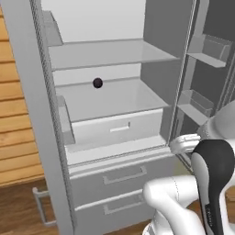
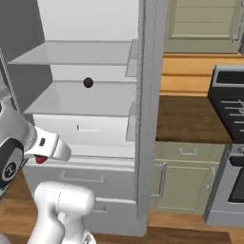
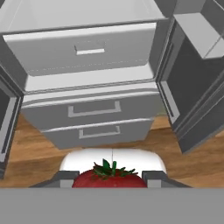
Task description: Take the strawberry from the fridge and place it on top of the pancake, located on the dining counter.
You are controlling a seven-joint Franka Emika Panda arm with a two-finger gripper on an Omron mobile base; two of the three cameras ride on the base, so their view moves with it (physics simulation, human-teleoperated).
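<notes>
- My tool is closed on the strawberry, which sits between its fingers at 6 o'clock in the hand view.
- Past it, at 12 o'clock, the fridge stands open, drawers shut.
- Farther in, a dark round fruit rests on a middle shelf.
- A brown counter lies at 3 o'clock in the right base view.
</notes>
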